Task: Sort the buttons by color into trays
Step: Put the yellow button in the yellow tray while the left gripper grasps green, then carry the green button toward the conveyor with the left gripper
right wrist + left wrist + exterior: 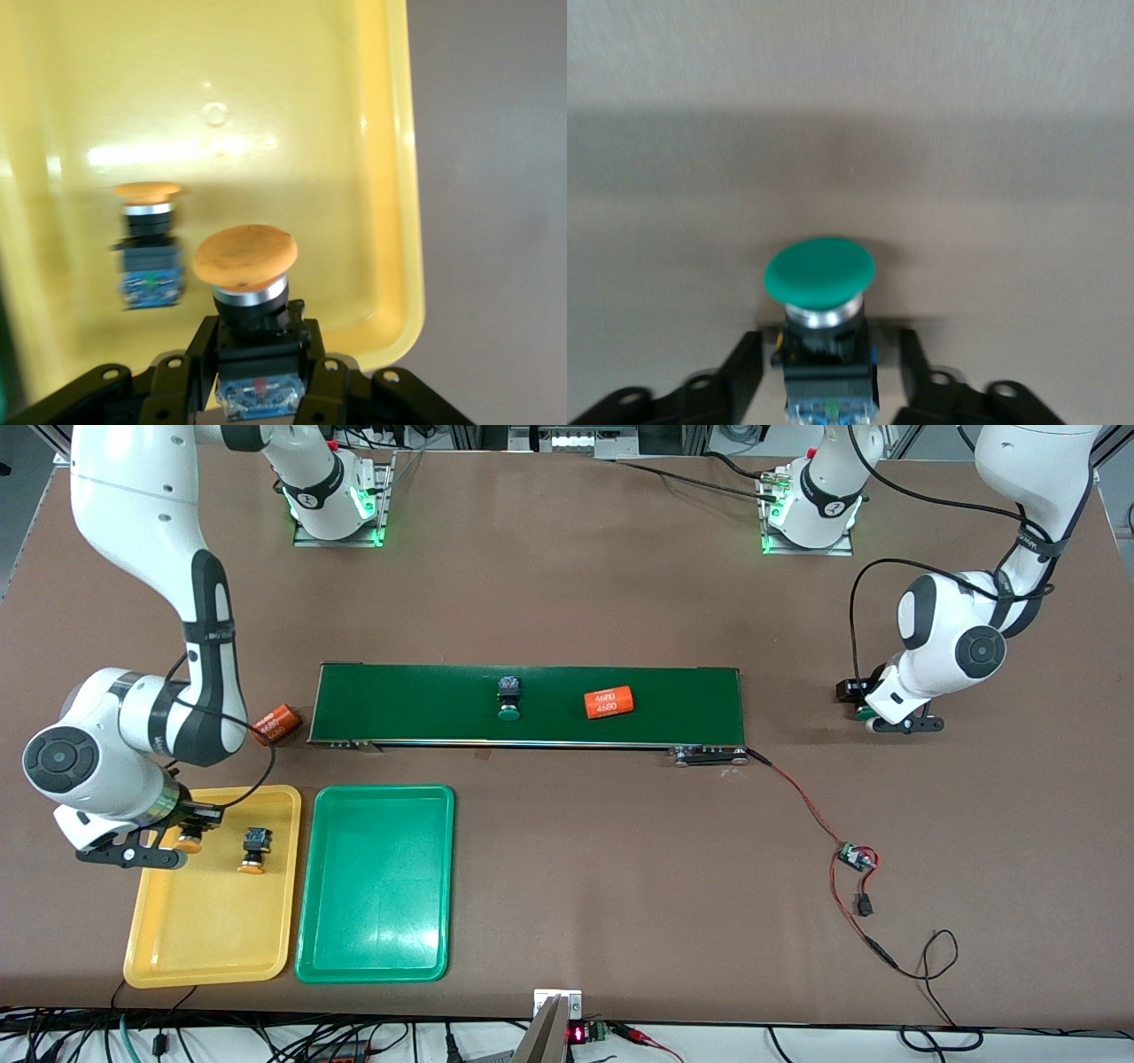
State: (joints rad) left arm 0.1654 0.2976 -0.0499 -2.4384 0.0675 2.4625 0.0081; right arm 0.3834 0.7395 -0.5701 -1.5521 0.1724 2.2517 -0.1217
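Observation:
My right gripper (186, 831) (259, 354) is shut on a yellow-capped button (189, 841) (244, 257), low over the yellow tray (213, 948) (266, 88) near its corner. A second yellow-capped button (255, 850) (149, 239) lies in that tray. The green tray (376, 903) beside it holds nothing. One green-capped button (508, 697) lies on the dark-green belt (416, 704). My left gripper (866, 708) (828, 345) is low at the table toward the left arm's end, open, its fingers on either side of another green-capped button (820, 270) with gaps.
An orange cylinder with white print (609, 702) lies on the belt. Another orange cylinder (276, 723) lies on the table at the belt's end toward the right arm. A red-black cable with a small circuit board (855, 856) runs from the belt's motor end.

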